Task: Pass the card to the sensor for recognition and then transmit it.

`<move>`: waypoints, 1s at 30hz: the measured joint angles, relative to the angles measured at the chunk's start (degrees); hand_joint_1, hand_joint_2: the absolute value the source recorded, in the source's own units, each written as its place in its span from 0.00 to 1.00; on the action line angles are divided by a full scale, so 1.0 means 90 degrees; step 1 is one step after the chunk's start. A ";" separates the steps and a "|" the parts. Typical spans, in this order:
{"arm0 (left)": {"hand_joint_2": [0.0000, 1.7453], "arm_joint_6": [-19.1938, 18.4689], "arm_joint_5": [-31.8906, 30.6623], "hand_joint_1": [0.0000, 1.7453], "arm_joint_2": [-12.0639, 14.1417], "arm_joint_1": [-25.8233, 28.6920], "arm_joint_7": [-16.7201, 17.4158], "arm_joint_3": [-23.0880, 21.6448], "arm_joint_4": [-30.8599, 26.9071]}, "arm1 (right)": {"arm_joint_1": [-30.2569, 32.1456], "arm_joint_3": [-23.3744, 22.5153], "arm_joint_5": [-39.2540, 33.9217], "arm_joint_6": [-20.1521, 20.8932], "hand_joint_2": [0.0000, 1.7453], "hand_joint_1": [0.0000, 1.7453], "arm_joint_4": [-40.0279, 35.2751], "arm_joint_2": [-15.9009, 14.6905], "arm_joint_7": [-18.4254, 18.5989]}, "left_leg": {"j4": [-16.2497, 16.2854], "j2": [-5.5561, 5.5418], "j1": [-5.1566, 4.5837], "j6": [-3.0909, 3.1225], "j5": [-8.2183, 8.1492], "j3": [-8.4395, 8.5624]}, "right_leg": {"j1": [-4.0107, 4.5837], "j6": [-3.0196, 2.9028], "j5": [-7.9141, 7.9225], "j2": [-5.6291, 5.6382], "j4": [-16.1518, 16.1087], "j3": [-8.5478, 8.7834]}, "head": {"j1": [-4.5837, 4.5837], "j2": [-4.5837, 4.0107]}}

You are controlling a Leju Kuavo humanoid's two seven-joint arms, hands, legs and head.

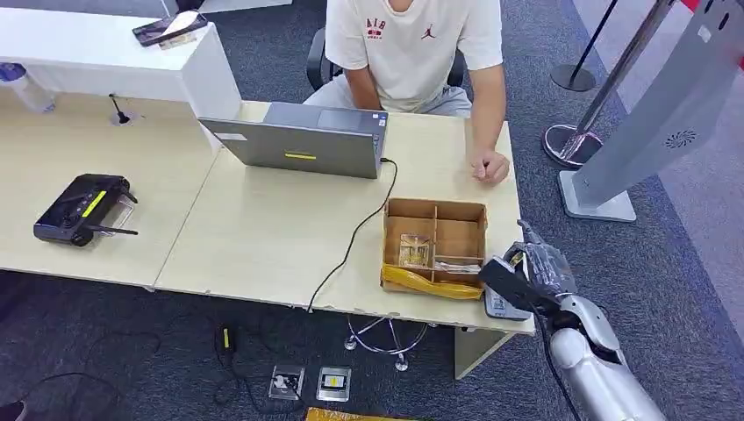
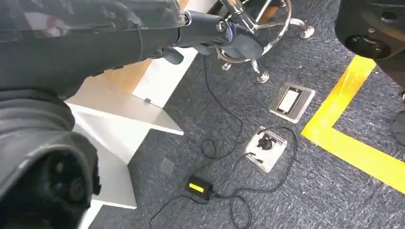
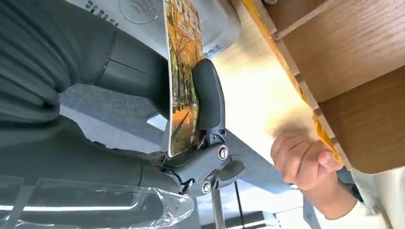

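At the near right corner of the desk (image 1: 263,237), the right hand (image 1: 531,276) is seen with its fingers (image 3: 208,95) clamped on the card (image 3: 180,81), which is pinched edge-on between a thick thumb and a darker finger, its printed autumn-tree face turned outward. Directly under the hand a grey card sensor (image 1: 502,305) is noted on the desk edge; from the right wrist its pale housing (image 3: 210,24) is seen just beyond the card's far edge, so the card's long axis is judged to point toward the reader rather than lie flat over it. Whether card and sensor are touching cannot be told. The recognition step is judged to be in hand, with the hand-over not yet done. The left hand (image 2: 210,33) is recorded hanging low beside the desk over the carpet; whether its fingers are apart or together cannot be told. Just beside the right hand a divided wooden box (image 1: 436,247) is noted. Farther off, a seated person's fist (image 1: 491,167) rests on the desk, and is judged the likely receiver.
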 joint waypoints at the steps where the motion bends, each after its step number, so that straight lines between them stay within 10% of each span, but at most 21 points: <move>1: 0.00 0.0000 0.0003 0.00 -0.0002 0.0001 0.0000 0.0000 0.0000 | 0.0000 0.0000 0.0015 0.0012 1.00 1.00 0.0000 -0.0005 -0.0002 | 0.0000 0.0000 0.0000 0.0000 0.0000 0.0000 | 0.0000 0.0000 0.0000 0.0000 0.0000 0.0000 | 0.0000 0.0000; 30: 0.00 -0.0029 -0.0046 0.00 -0.0005 0.0000 0.0000 0.0000 0.0000 | 0.0118 0.0007 0.0464 0.0173 1.00 1.00 -0.0019 -0.0117 0.0172 | 0.0000 0.0012 0.0000 0.0000 0.0000 0.0014 | 0.0000 0.0000 0.0000 0.0011 -0.0001 0.0009 | 0.0000 0.0000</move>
